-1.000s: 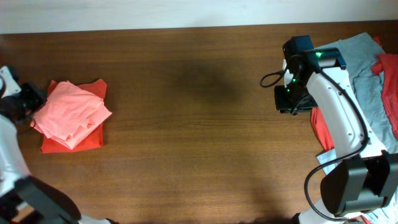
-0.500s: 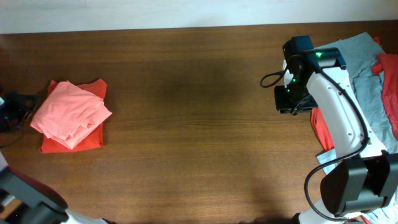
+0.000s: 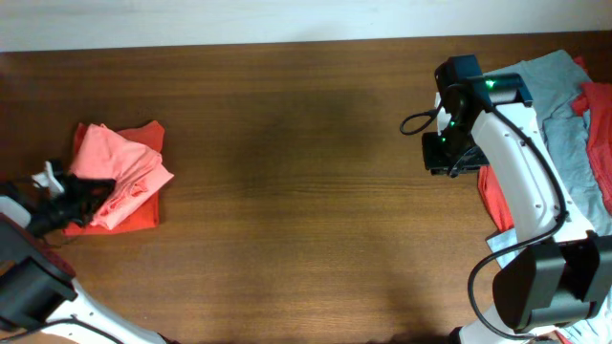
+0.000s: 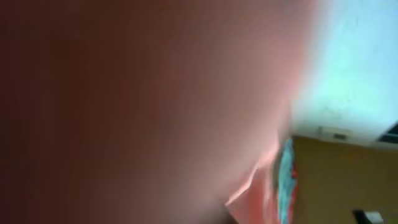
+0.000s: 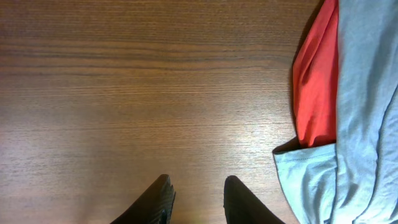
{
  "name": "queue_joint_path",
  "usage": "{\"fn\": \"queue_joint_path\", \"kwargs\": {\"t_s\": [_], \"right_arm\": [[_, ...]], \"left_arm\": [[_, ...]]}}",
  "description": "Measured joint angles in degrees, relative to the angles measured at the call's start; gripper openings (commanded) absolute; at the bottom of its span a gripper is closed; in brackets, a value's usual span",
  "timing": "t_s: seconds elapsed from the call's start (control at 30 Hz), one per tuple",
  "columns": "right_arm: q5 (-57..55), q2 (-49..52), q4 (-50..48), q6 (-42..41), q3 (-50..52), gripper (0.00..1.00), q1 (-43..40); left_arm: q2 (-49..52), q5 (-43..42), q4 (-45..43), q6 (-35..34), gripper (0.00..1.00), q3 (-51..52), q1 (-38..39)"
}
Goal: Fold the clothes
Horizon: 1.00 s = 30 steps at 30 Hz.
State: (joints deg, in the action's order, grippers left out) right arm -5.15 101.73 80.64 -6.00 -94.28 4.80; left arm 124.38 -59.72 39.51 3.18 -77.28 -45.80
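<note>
A folded salmon-pink shirt (image 3: 122,164) lies on a folded orange-red shirt (image 3: 143,212) at the table's left end. My left gripper (image 3: 84,196) lies across the pink shirt's lower left edge and hides that corner. It is shut, and I cannot see whether cloth is pinched between its fingers. The left wrist view is a close pinkish blur (image 4: 155,99). More clothes are heaped at the right: a grey-blue shirt (image 3: 559,105) (image 5: 367,112) and a red one (image 3: 601,124) (image 5: 317,87). My right gripper (image 3: 448,158) (image 5: 199,198) hangs open over bare wood just left of that heap, holding nothing.
The brown wooden table (image 3: 306,172) runs between the folded stack and the heap. A pale wall strip (image 3: 287,19) borders the far edge. The right arm's white links (image 3: 521,172) lie over the heap's left side.
My left gripper has swung in from the table's left edge onto the pink shirt's lower left corner. The right arm has not moved.
</note>
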Motion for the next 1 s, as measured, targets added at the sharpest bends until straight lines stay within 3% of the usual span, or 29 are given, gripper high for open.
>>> {"fn": "queue_joint_path", "kwargs": {"t_s": [0.1, 0.2, 0.5, 0.67, 0.73, 0.8, 1.0], "right_arm": [[0.0, 0.0, 0.1, 0.0, 0.0, 0.33, 0.0], [0.0, 0.0, 0.2, 0.0, 0.0, 0.33, 0.0], [0.0, 0.0, 0.4, 0.0, 0.0, 0.33, 0.0], [0.0, 0.0, 0.4, 0.0, 0.0, 0.33, 0.0], [0.0, 0.0, 0.4, 0.0, 0.0, 0.33, 0.0], [0.0, 0.0, 0.4, 0.0, 0.0, 0.33, 0.0], [0.0, 0.0, 0.3, 0.0, 0.0, 0.33, 0.0]], "left_arm": [[0.8, -2.3, -0.4, 1.9, 0.07, 1.4, -0.3], [0.8, -4.5, -0.5, 3.7, 0.18, 1.7, -0.6], [0.7, -13.8, -1.4, 7.0, 0.24, 1.6, -0.9], [-6.2, -10.8, -1.4, 7.5, 0.3, 0.5, -0.9], [-11.8, -8.4, -2.0, 7.7, 0.42, -0.2, -0.9], [-17.0, -6.7, -2.8, 7.8, 0.47, -1.0, -0.8], [-29.2, -0.2, -3.1, 8.2, 0.49, -2.6, 0.2]]}}
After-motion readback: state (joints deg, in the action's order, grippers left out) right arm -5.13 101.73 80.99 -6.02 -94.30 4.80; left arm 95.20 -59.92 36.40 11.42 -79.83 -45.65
